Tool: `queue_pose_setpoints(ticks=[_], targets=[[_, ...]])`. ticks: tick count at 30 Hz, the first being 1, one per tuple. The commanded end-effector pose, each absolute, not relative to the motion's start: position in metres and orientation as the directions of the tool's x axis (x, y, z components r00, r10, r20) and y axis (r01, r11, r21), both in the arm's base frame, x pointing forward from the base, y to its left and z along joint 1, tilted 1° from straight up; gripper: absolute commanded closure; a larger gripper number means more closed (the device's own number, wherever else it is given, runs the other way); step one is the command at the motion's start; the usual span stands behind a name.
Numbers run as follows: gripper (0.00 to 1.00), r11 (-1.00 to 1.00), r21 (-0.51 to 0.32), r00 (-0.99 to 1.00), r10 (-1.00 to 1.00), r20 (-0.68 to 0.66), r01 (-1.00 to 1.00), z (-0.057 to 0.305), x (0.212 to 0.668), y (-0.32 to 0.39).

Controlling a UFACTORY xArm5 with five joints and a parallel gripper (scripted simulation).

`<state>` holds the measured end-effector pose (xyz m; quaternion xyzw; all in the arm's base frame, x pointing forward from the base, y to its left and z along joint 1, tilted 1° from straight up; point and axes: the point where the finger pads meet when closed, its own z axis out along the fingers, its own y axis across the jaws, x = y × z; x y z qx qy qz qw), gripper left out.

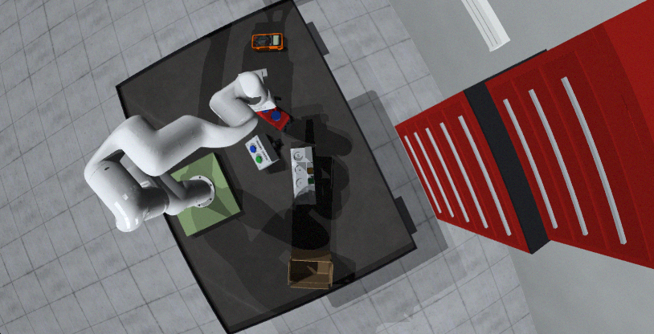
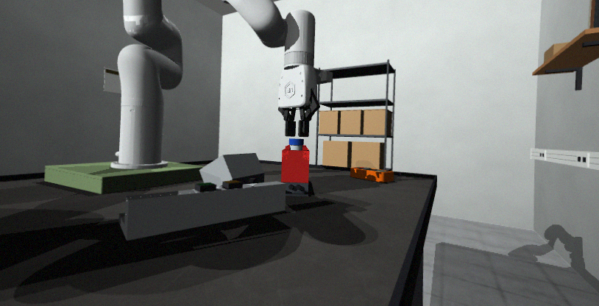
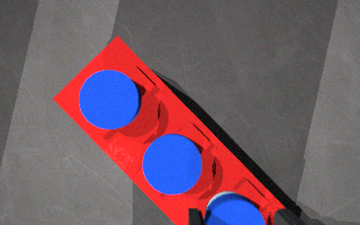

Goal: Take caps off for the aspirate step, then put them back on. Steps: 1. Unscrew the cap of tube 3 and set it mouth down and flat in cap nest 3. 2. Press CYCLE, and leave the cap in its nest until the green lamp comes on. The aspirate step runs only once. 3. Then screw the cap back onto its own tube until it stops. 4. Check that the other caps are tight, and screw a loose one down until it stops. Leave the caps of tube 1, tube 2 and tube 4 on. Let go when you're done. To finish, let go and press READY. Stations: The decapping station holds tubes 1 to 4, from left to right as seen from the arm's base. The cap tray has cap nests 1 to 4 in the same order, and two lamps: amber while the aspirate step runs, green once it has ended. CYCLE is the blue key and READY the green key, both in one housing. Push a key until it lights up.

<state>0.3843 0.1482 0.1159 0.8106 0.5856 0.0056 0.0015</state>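
Observation:
The red decapping station [image 2: 294, 165] stands on the dark table with blue caps on its tubes. In the wrist view three caps show on the station [image 3: 178, 148]: one at the upper left [image 3: 109, 99], one in the middle [image 3: 172, 164], and one at the bottom edge [image 3: 234, 209]. My gripper [image 2: 296, 133] points straight down and hovers just above that bottom cap [image 2: 296, 143]. Its fingers are part open, apart from the cap and empty. The fingertips frame the cap at the lower edge. The grey cap tray [image 1: 303, 174] lies nearby; its nests look empty.
The grey key housing [image 1: 261, 152] with the blue key [image 1: 252, 148] and green key [image 1: 259, 158] sits between the arm base and the tray. An orange meter [image 1: 267, 41] lies at the table's far end, a cardboard box [image 1: 309, 267] at the other.

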Motion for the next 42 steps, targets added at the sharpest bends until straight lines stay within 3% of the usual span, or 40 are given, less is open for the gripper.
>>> queue_pose_setpoints(ticks=[1,35,36,42], targets=[[0.54,-0.314,0.017,0.314,0.949,0.005,0.949,0.109,0.386,0.149],[0.54,-0.314,0.017,0.314,0.949,0.005,0.949,0.099,0.386,0.149],[1.00,-0.314,0.017,0.314,0.949,0.005,0.949,0.099,0.386,0.149],[1.00,-0.314,0.017,0.314,0.949,0.005,0.949,0.099,0.386,0.149]])
